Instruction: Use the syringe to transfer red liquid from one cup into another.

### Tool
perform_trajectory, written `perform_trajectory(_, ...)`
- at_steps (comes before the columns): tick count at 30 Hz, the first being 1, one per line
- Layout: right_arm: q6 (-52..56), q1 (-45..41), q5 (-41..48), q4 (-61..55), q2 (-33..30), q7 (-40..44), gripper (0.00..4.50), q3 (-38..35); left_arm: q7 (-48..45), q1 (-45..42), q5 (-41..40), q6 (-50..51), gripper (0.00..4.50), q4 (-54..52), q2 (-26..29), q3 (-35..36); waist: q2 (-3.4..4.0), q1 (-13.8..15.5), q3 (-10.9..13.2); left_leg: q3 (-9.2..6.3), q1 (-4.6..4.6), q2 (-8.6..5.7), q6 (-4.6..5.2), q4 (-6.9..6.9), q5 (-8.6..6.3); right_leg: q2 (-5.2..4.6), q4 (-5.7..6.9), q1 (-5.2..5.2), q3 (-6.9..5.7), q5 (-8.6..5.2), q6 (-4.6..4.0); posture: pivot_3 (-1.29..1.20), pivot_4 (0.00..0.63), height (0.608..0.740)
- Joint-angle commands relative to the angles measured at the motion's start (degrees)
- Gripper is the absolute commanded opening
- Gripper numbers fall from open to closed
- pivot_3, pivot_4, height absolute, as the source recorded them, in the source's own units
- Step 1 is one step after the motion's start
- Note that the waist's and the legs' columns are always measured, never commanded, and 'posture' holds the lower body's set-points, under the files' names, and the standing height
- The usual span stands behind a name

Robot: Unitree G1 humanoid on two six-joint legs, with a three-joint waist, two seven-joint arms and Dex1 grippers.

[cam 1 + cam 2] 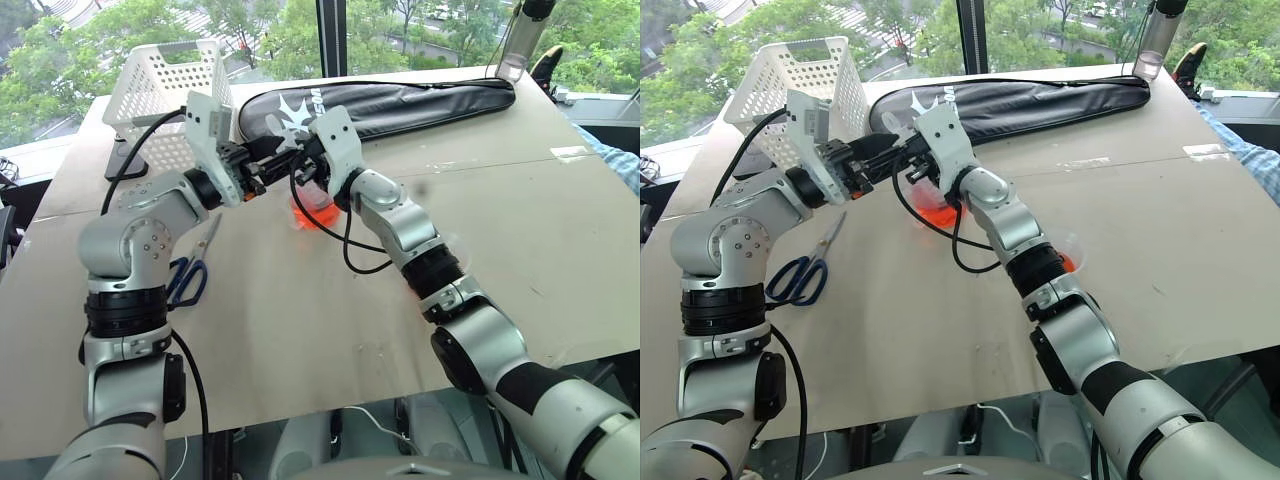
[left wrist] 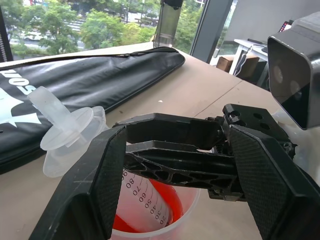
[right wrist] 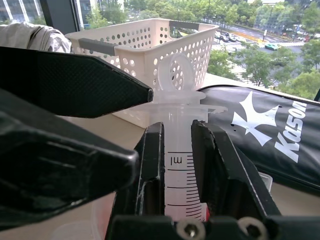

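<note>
Draw step in hand. Syringe [image 3: 182,165] upright, barrel clamped between right gripper [image 3: 176,165] fingers just under the flange, tip down in red liquid [image 2: 165,202] inside the spouted beaker [image 2: 150,231] on the surface [image 1: 330,320], near the black bag [image 1: 400,100]. Plunger [image 2: 52,112] top standing above the flange. Left gripper [image 2: 175,165] level, jaws wide, spanning the right gripper's closed fingers and the barrel; no contact with the plunger visible. Smaller cup [image 1: 1068,262] sitting well apart, partly hidden behind the right forearm; a trace of red at its base.

Next, probably: bring left gripper up onto the plunger ring, close, pull up to fill while the right keeps the barrel steady. Then lift clear of the beaker and carry to the smaller cup. Watch for tilting the beaker on lift.
</note>
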Motion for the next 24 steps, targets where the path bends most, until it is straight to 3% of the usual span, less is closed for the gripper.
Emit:
perform_trajectory(1,1.5,-1.0,0.1,-4.9,2.4,0.6,0.92,0.3,0.3,-0.4,-1.2,-1.0,3.29,-2.2,0.3,2.3,0.0,0.0,0.0,0.0,0.0,0.0,0.0,0.0,0.0,0.0,0.0,0.0,0.0,0.0,0.0,0.0,0.15,0.724)
perform_trajectory(6,5.5,0.2,1.3,-9.8,1.9,2.0,0.92,0.4,0.1,-0.4,-2.0,-0.8,3.29,-2.2,0.3,3.1,0.0,0.0,0.0,0.0,0.0,0.0,0.0,0.0,0.0,0.0,0.01,-0.01,0.0,0.0,0.0,0.0,0.15,0.724)
perform_trajectory(14,14.3,1.6,2.0,-19.7,0.0,2.6,4.48,0.0,0.8,0.5,-4.5,0.0,3.29,-3.3,0.1,4.9,-0.01,0.1,0.0,0.0,-0.01,0.0,0.0,0.0,0.0,-0.01,0.01,-0.01,0.0,0.0,0.0,0.0,0.15,0.724)
perform_trajectory(24,23.9,3.4,2.1,-28.5,-4.2,4.7,4.48,1.4,3.3,1.8,-7.8,1.9,3.29,-0.7,1.3,10.0,-0.03,0.0,0.0,0.0,0.0,0.0,0.01,0.01,0.0,-0.02,0.02,-0.01,0.0,0.0,0.0,0.0,0.15,0.724)
